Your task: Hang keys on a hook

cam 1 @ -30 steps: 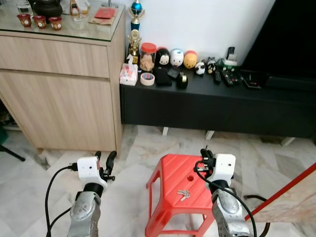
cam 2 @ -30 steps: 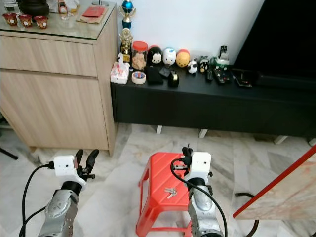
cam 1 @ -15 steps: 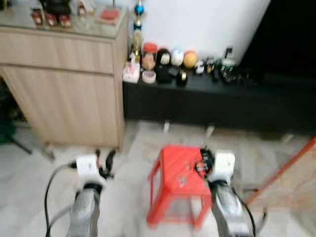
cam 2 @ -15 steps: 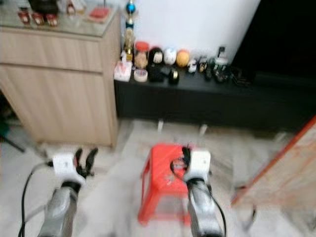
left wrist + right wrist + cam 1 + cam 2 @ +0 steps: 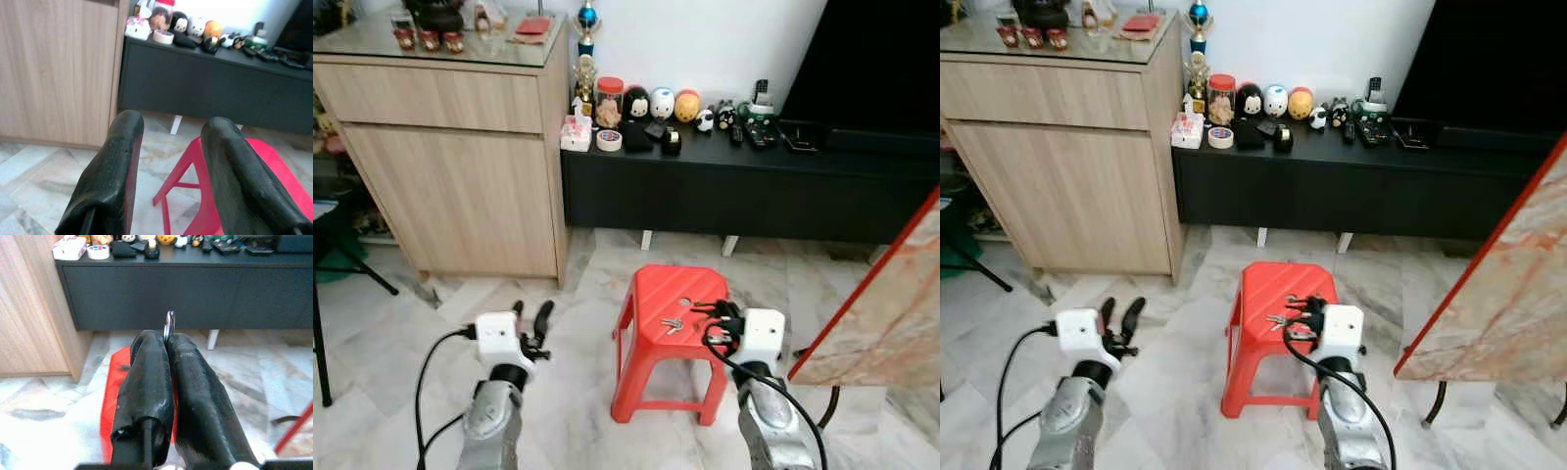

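A long, low black media cabinet (image 5: 744,191) runs along the white wall, and a tall light-wood cabinet with a glass top (image 5: 460,157) stands against its left end. A large black screen (image 5: 871,69) rises over the right part of the low cabinet. At the right edge of the head views a marble-patterned slab with a red edge (image 5: 891,304) leans across the pale marble floor (image 5: 401,333).

In front of the low cabinet stands a red plastic stool with a round hole in its seat (image 5: 668,294). The right gripper (image 5: 718,315) hovers at the stool's right side, above the seat's right edge. Its jaws are pressed together, and in the right wrist view a thin silver metal ring (image 5: 169,325) sticks up from between the fingertips, pinched there. A small bunch of silver keys (image 5: 672,324) lies on the stool seat just left of that gripper; whether the pinched ring joins them cannot be told.

The left gripper (image 5: 530,315) is held up over bare floor, well left of the stool, its jaws spread and holding nothing.

On the low cabinet's left part sit a jar with a red lid (image 5: 608,102), round toy figures (image 5: 662,104), a roll of tape (image 5: 607,140) and remote controls (image 5: 762,132). A small blue and gold trophy (image 5: 586,39) stands at the wood cabinet's corner.
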